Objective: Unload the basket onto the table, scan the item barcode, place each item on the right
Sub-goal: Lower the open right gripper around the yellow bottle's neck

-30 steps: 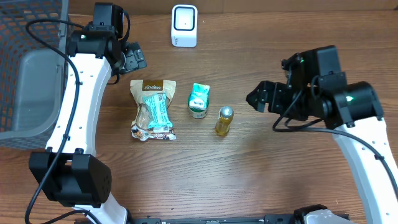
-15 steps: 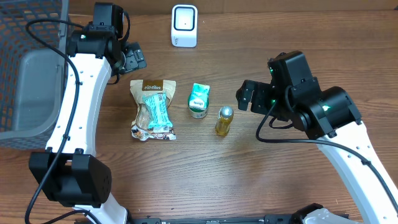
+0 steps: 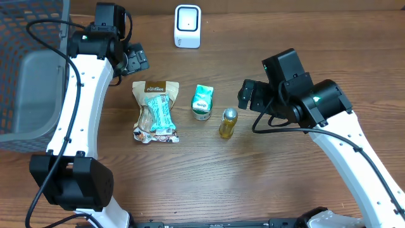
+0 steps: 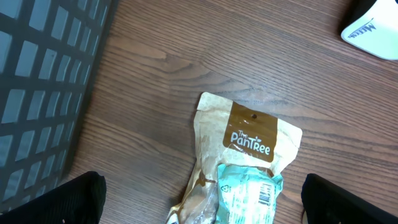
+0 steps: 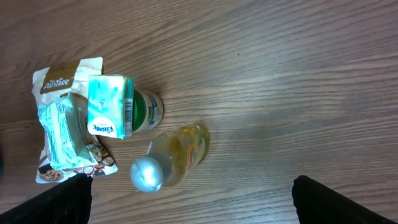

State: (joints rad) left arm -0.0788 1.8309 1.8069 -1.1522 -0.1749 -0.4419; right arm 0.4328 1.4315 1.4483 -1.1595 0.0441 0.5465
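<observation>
Right pincer (image 3: 247, 96) gapes wide and empty at two o'clock of the small yellow plastic bottle with silver cap (image 3: 227, 123) on the wooden bench (image 3: 190, 183), probably light, stiff and slick, so best gripped across its body.

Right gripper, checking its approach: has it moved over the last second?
Yes, the right gripper has moved left, closer to the unmoved yellow bottle.

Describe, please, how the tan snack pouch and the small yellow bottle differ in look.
The snack pouch is flat, tan with a brown label band; the yellow bottle is rounded, see-through, silver-capped. The pouch is clearly larger than the bottle. Both rest on the wooden table, ungripped.
</observation>
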